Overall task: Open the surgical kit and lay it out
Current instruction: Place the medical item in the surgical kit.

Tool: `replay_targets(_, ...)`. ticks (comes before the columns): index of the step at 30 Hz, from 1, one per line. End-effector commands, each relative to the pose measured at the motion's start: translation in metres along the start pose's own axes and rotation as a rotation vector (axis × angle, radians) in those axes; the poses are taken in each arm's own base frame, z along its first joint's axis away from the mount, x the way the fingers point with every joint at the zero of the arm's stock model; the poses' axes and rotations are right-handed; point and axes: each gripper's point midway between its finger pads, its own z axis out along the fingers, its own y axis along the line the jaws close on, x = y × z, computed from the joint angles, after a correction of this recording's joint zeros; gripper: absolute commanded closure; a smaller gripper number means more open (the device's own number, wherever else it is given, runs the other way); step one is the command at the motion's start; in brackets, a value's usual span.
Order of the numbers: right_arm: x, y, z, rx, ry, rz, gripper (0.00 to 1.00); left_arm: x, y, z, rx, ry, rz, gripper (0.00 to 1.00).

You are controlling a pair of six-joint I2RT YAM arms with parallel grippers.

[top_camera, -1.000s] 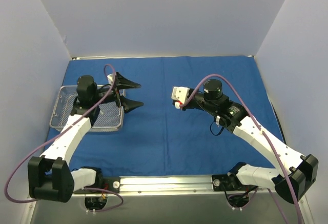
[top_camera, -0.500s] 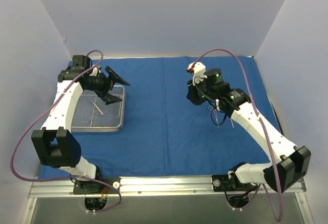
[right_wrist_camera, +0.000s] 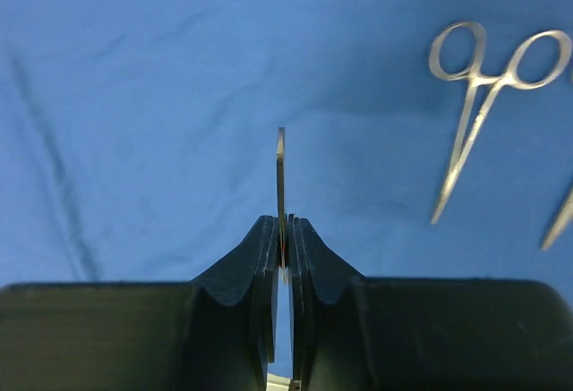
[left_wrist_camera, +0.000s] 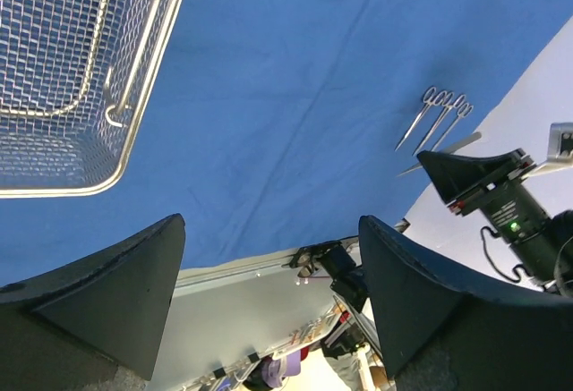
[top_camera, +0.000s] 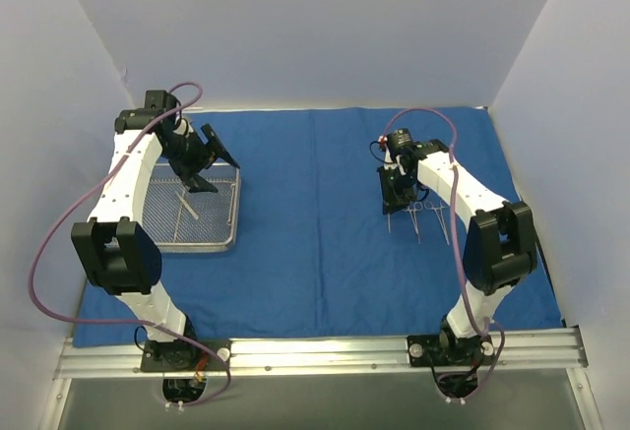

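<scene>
One thin steel instrument between right hand's fingertips, above blue cloth

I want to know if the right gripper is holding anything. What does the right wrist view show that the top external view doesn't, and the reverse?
Only the right wrist view: the right gripper is shut on a thin steel instrument, seen edge-on and sticking out past the fingertips. Only the top external view: the wire-mesh tray with instruments in it, and the left gripper open by the tray. Both: the blue cloth and ring-handled instruments lying on it beside the right gripper.
</scene>
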Motion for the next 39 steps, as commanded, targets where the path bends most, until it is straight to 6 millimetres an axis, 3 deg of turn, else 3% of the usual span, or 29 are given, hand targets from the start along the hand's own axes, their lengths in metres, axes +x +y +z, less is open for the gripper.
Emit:
replay_targets(1,-0.008,-0.014,-0.006,0.058,0.050,0.041,1.00,-0.008,-0.001,-0.002,-0.018,-0.010,0.027,0.13)
replay_targets(5,-0.010,-0.019,0.009,0.083,0.098,0.043,1.00,-0.013,0.001,0.004,-0.036,0.005,0.020,0.14)
replay_targets(7,-0.012,-0.022,0.014,0.096,0.108,0.046,1.00,-0.025,0.010,-0.002,-0.058,-0.021,-0.004,0.14)
replay_targets(14,-0.001,-0.033,0.033,0.122,0.171,0.080,0.99,-0.036,0.014,-0.002,-0.045,-0.023,-0.037,0.19)
replay_targets(39,0.024,-0.051,0.077,0.178,0.275,0.105,0.90,-0.049,0.011,0.008,-0.016,0.005,-0.062,0.23)
